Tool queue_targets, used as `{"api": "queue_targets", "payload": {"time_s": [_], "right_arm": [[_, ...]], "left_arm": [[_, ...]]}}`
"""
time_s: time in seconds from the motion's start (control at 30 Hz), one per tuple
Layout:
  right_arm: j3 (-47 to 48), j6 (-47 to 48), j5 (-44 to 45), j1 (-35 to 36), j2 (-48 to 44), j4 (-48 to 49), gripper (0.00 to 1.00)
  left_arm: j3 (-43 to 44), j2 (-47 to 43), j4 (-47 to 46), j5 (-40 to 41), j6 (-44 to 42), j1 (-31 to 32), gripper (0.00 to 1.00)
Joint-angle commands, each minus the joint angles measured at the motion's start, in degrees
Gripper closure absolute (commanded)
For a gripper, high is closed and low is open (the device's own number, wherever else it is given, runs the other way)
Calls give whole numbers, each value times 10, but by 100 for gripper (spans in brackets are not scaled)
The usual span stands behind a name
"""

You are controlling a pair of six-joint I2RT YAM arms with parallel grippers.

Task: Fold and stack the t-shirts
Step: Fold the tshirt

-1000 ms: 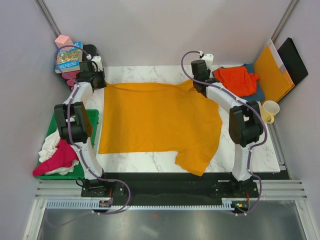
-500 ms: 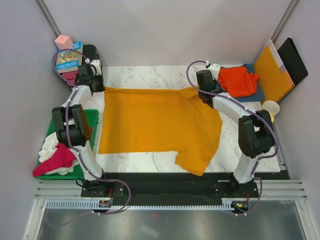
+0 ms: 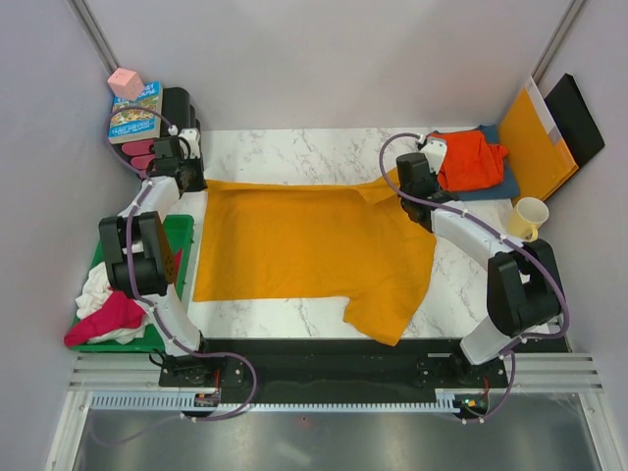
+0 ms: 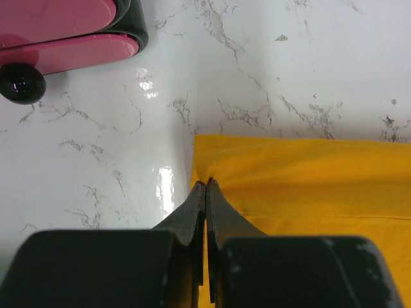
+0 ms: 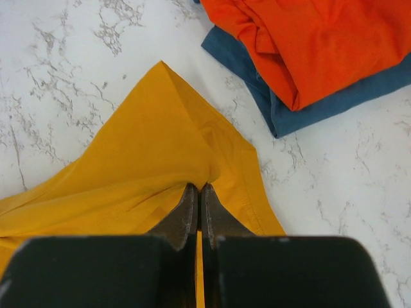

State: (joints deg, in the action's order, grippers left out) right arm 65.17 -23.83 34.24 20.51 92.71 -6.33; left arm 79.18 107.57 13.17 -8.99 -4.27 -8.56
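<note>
near edge: one sleeve of the mustard-yellow t-shirt lies loose toward the arm bases and is not yet tucked in.
left side, near: the magenta t-shirt and white t-shirt are heaped unfolded on the green tray. likely parked there, off the work area, until their turn.
middle: the mustard-yellow t-shirt is spread across the marble tabletop, mostly flat, with its far edge drawn into a straight line between the two arms.
left gripper: pressed together, pinching the far-left corner of the mustard-yellow cloth just above the tabletop.
right gripper: pressed together on a gather of the far-right edge. the cloth puckers at the tips and a pointed flap lies beyond them.
why held so: a pinch at each far corner probably tensions the edge, so it can be laid smooth or carried toward the near side as one fold.
far right: the red-orange t-shirt sits on the dark blue t-shirt, just beside the right gripper. this reads as the finished stack, close at hand for the next one.
risk: the right pinch sits inside the corner, so the flap may fold unevenly.
</note>
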Motion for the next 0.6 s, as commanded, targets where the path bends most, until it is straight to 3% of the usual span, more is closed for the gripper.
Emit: {"api": "queue_targets", "payload": {"time_s": [0.0, 0.57], "right_arm": [[-28, -28, 2, 0, -40, -4, 100], [-124, -73, -6, 15, -52, -16, 100]], "left_arm": [[-15, -40, -22, 26, -29, -6, 98], [-118, -99, -10, 24, -32, -6, 98]]}}
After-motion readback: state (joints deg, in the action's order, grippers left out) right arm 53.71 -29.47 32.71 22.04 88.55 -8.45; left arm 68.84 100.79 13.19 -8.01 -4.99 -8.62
